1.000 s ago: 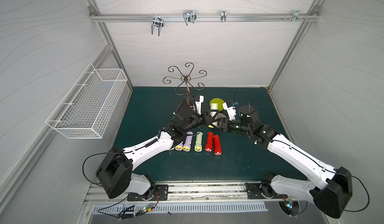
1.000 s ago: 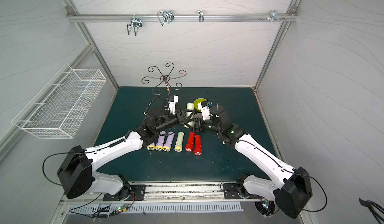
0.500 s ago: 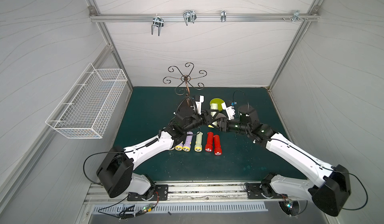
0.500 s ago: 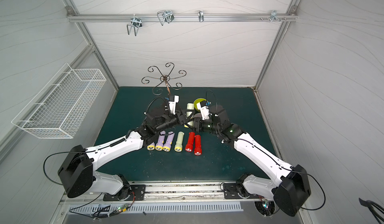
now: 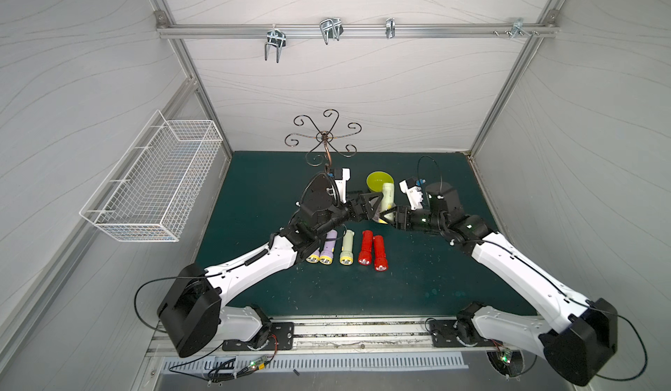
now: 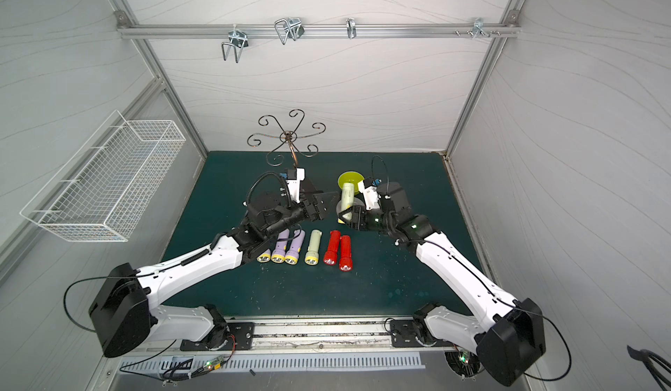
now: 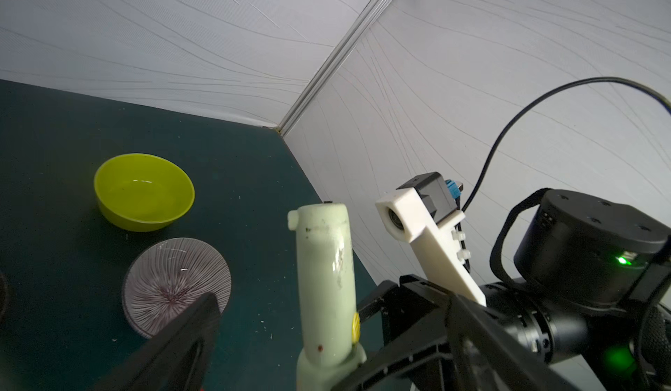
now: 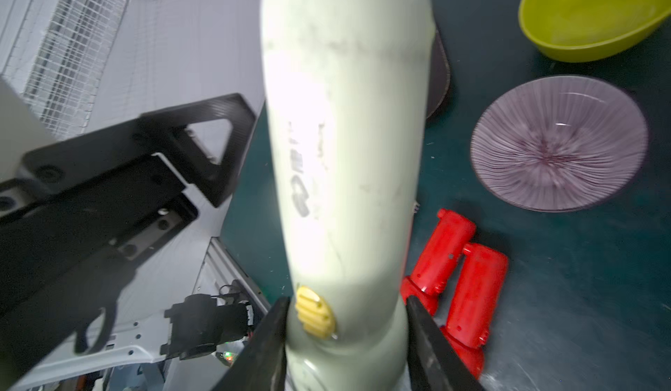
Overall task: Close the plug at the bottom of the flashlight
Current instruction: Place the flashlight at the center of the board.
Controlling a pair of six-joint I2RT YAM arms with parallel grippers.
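A pale green flashlight (image 5: 387, 198) (image 6: 346, 198) with a yellow switch (image 8: 315, 316) is held above the table, between the two arms. My right gripper (image 8: 346, 303) (image 5: 390, 218) is shut on it near the head, one finger on each side. Its bottom end with the plug (image 7: 321, 213) points away from that grip, and a small nub juts from the rim. My left gripper (image 7: 332, 302) (image 6: 323, 204) is open wide. The flashlight's body (image 7: 325, 280) stands between its spread fingers and apart from both.
Several flashlights lie in a row on the green mat: purple (image 5: 326, 251), pale green (image 5: 348, 249) and two red (image 5: 365, 251) (image 8: 468, 291). A yellow-green bowl (image 5: 379, 181) and a ribbed glass plate (image 8: 559, 142) sit behind. A metal scroll stand (image 5: 323, 136) and a wire basket (image 5: 156, 185) are further back and left.
My left gripper's jaws have spread from nearly closed to wide open, letting go of the flashlight. The right gripper keeps its hold, and both arms stay close together.
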